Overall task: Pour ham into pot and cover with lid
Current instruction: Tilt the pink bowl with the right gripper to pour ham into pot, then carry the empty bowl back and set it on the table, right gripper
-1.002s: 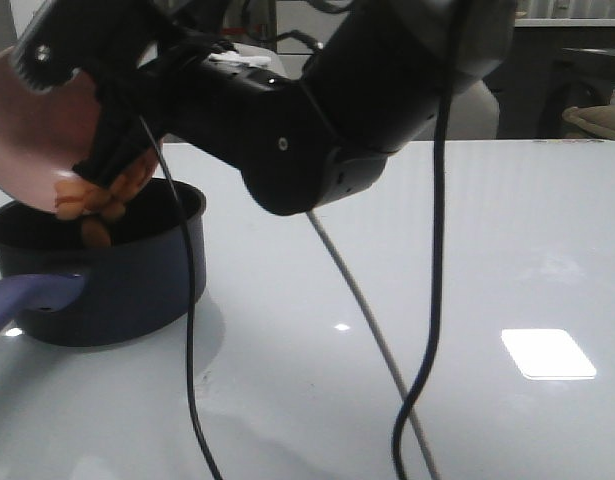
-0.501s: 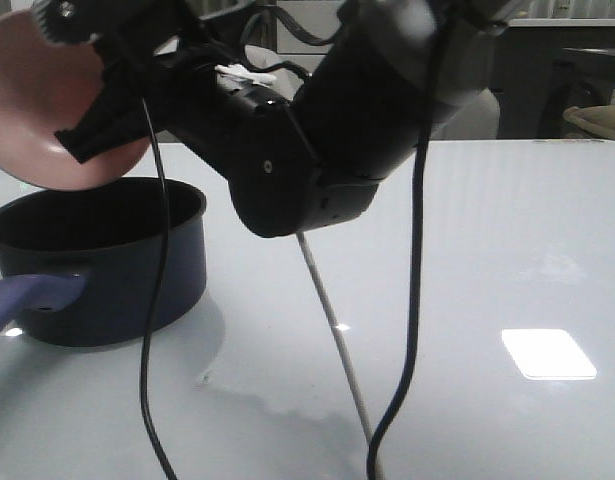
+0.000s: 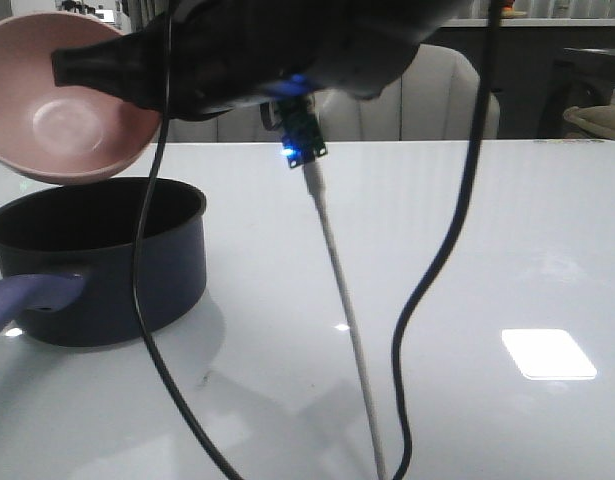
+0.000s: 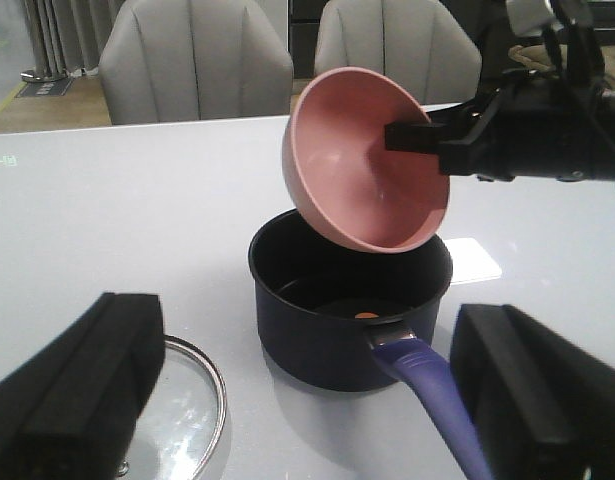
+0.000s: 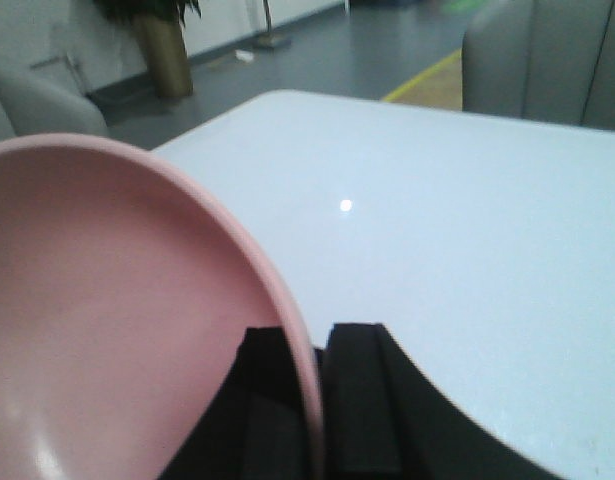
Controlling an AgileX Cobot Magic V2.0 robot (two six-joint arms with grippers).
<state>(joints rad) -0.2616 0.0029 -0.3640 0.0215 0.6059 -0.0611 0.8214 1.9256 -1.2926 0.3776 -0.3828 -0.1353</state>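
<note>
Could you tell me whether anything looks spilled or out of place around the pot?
Nothing stands out. The right pincer holds the empty pink bowl tilted over the pot; ham lies inside, and the lid rests beside it.

Ham (image 4: 366, 315) now out of the tipped-back, higher pink bowl (image 3: 62, 125).

glossy white table (image 3: 507, 250), matt pink bowl (image 4: 362, 165), glass lid (image 4: 182, 405)

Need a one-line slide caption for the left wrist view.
Right gripper tips empty pink bowl over pot; lid lies beside.
</note>
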